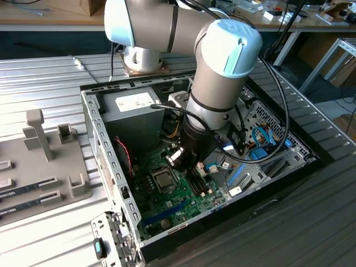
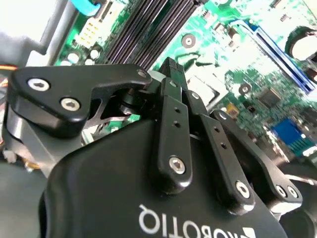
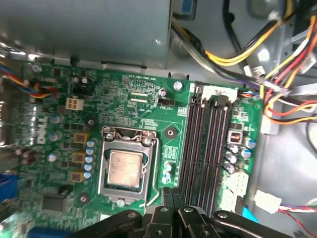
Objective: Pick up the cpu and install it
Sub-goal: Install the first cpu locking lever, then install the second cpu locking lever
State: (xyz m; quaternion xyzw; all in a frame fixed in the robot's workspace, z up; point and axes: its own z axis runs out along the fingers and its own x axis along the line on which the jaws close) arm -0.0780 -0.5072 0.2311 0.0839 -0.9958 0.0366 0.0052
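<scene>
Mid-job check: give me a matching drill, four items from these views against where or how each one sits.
Items:
1. cpu
2. hand
3. memory slots
4. power supply

Descriptions:
A. grey metal box
B. lying in the socket
C. shut, over the motherboard
D. black rows beside the socket

Pairs: 1-B, 2-C, 3-D, 4-A

Green motherboard (image 3: 133,106) speckled with fine white print; silvery cpu (image 3: 124,167) with a faint warm tint, framed by a bright metal socket bracket (image 3: 105,163). Black memory slots (image 3: 205,148) in parallel stripes. Yellow, orange, red and black cables (image 3: 257,59) — a tangle of mixed colour. Black gripper (image 3: 171,201), matte, dotted with silver screws (image 2: 177,164). Grey-and-pale-blue arm (image 1: 222,67) — glossy. Dark case (image 1: 105,144) with a perforated grey metal rim; ribbed silver table (image 1: 39,83).
</scene>
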